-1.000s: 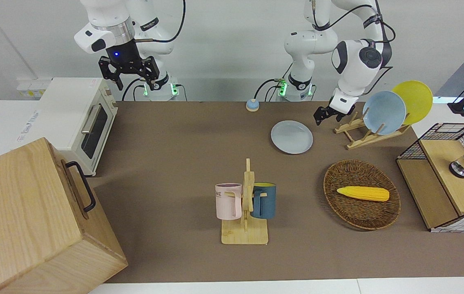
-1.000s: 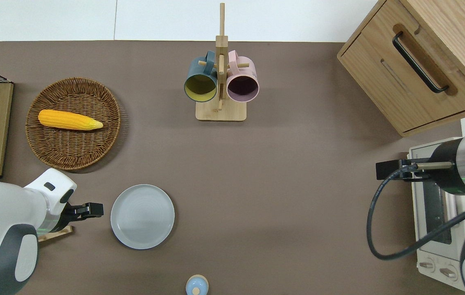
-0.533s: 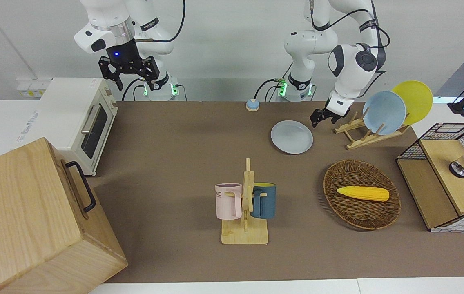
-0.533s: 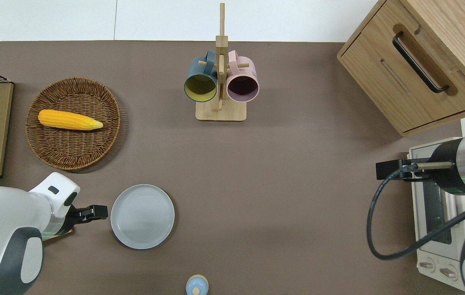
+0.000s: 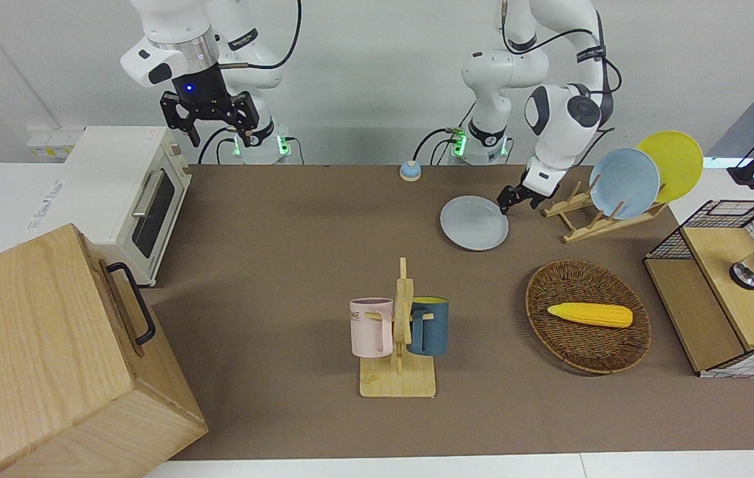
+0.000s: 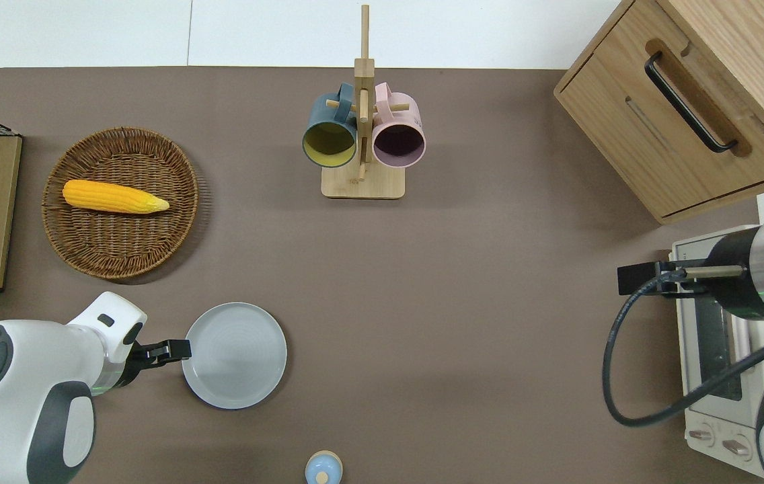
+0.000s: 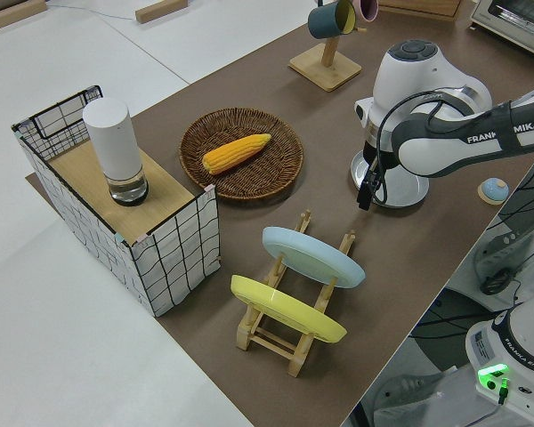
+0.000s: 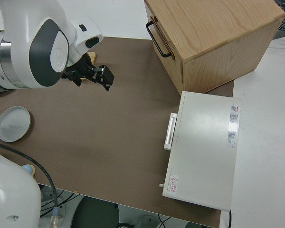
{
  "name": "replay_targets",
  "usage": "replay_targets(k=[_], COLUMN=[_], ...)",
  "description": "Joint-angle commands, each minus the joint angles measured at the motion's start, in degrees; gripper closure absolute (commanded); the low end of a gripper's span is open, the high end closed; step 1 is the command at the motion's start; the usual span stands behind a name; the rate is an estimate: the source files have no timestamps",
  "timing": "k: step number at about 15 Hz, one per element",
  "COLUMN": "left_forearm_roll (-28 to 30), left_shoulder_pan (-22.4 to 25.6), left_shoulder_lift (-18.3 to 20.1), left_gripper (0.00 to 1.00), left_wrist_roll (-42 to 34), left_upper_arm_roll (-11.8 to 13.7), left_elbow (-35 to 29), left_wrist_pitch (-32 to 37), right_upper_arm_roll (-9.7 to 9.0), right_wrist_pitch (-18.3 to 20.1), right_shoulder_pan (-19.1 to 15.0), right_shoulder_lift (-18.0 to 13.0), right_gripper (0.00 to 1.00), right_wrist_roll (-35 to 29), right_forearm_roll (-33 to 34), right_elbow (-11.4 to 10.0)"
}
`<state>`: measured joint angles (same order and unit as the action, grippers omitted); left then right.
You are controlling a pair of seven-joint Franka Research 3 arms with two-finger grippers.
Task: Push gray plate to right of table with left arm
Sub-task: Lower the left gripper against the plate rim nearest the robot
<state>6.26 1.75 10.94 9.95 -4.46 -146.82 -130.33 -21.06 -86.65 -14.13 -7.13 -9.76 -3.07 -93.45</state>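
One left gripper (image 6: pixel 177 349), fingers apart, sits at the rim of the gray plate (image 6: pixel 235 355) near the robots' table (image 6: pixel 476 323) edge, and could ride over that low rim.

One camera is facing the robots across the matte brown tabletop (image 5: pixel 297 219); another is looking straight down. Both are sharing the round pale gray plate (image 5: pixel 474 223) (image 6: pixel 235 355). Two side cameras are looking along opposite tabletop ends.
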Motion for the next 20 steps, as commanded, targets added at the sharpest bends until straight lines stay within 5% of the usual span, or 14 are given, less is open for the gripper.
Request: replay_targets(k=[1, 7, 16, 18, 20], left_forearm_roll=[0.77, 0.86, 3.40, 3.76, 3.85], left_shoulder_pan=[-0.87, -2.36, -4.47, -4.65, -4.65], left_shoulder_lift=[-1.98, -1.98, -1.98, -1.98, -1.98], left_gripper=[0.06, 0.28, 0.34, 0.50, 0.78], left_wrist_roll=[-1.16, -1.24, -1.16, -0.63, -0.10], left_upper_arm_roll=[0.59, 0.68, 0.59, 0.68, 0.68], left_elbow=[-0.66, -1.01, -2.68, -2.77, -2.86], left_wrist_pitch=[-3.44, -3.17, -3.44, -3.44, -3.52], right_upper_arm_roll=[-0.91, -0.91, -0.91, -0.91, -0.91], right_wrist_pitch=[-0.01, -0.01, -0.01, -0.01, -0.01], right_shoulder_pan=[-1.69, -1.69, -1.69, -1.69, -1.69], right_shoulder_lift=[-1.57, -1.57, -1.57, -1.57, -1.57], right_gripper=[0.005, 0.005, 0.005, 0.005, 0.005], right_wrist_roll=[-0.61, -0.61, -0.61, -0.61, -0.61], right_forearm_roll=[-1.24, -1.24, -1.24, -1.24, -1.24], right_elbow=[-1.56, -1.56, -1.56, -1.56, -1.56])
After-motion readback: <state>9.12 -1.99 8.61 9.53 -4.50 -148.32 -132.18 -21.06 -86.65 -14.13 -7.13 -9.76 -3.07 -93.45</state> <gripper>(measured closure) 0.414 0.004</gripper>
